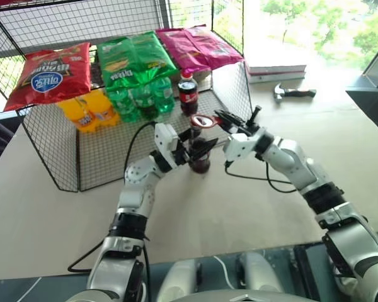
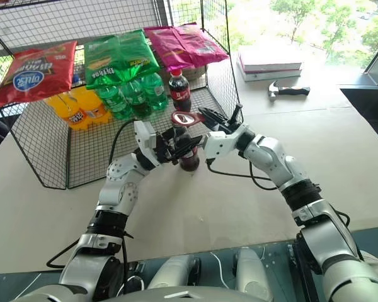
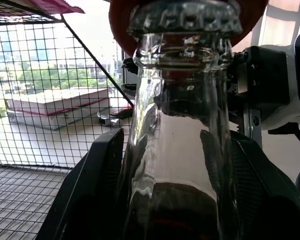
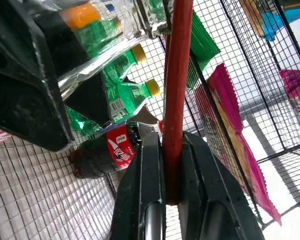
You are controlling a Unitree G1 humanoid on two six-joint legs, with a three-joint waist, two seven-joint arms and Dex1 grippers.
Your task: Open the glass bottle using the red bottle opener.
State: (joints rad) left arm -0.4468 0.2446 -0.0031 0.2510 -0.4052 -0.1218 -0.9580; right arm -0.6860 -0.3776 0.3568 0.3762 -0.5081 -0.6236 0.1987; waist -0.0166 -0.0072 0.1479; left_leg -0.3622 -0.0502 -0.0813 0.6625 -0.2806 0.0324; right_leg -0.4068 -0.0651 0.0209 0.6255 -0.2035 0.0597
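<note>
Prying the crown cap [image 3: 185, 17] off is the step in hand, and it looks ready to begin. The glass bottle [image 1: 200, 158] stands upright on the worktop [image 1: 239, 207] just in front of the wire rack [image 1: 57, 163], its neck clamped between the two black fingers [image 3: 97, 175] of the left claw [image 1: 198, 149]. The right claw [image 1: 225, 119] is pinched tight on the handle of the red bottle opener [image 1: 202, 121], whose ring head sits over the cap. To do it well, the left claw should probably hold firm low on the neck so the bottle cannot tip, while the right wrist levers the handle upward in one smooth arc. If the opener's lip is not hooked under the cap's crimped edge, it may slip off.
</note>
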